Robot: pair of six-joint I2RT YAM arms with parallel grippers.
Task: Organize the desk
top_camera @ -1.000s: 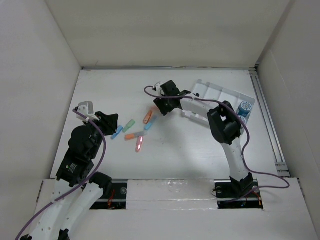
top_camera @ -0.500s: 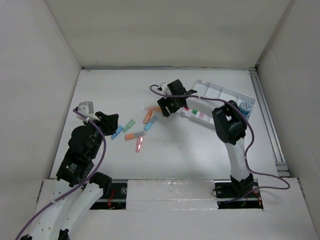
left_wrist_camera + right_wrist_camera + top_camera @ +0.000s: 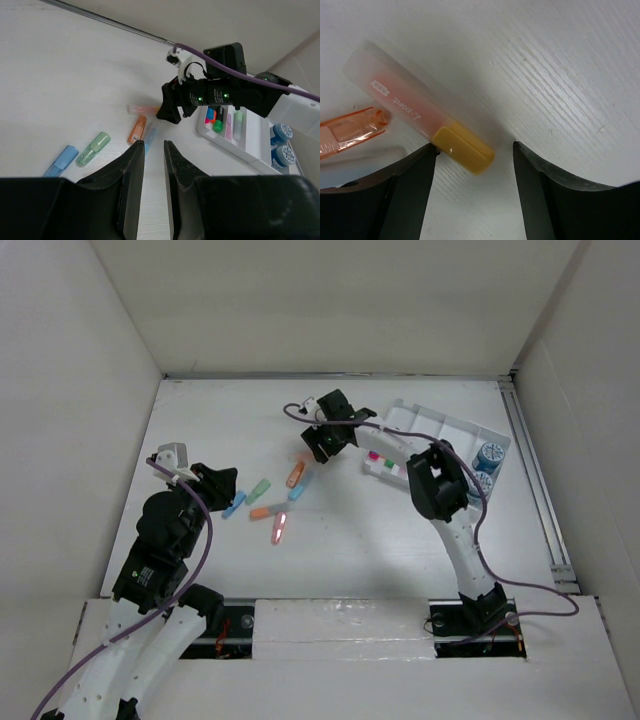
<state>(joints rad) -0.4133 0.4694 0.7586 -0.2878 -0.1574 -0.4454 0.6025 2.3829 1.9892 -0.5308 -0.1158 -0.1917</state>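
On the white desk (image 3: 200, 420) lie several loose highlighters: blue (image 3: 233, 505), green (image 3: 259, 487), orange (image 3: 264, 511), pink (image 3: 279, 528) and another orange one (image 3: 295, 475). My right gripper (image 3: 320, 443) is down at the far end of this cluster and open. In the right wrist view a pale pink highlighter (image 3: 412, 112) lies flat, its yellow cap (image 3: 465, 150) between the fingertips (image 3: 415, 172) and against the left one. My left gripper (image 3: 154, 150) hovers at the left with a narrow gap and nothing in it.
A white compartmented tray (image 3: 455, 430) at the right holds a few markers (image 3: 385, 462). Two blue tape rolls (image 3: 489, 455) stand at its right end. White walls close in the desk, and a metal rail (image 3: 535, 480) runs along the right edge.
My right gripper shifted a little toward the tray, then back left over the far end of the markers. The left arm has not moved.
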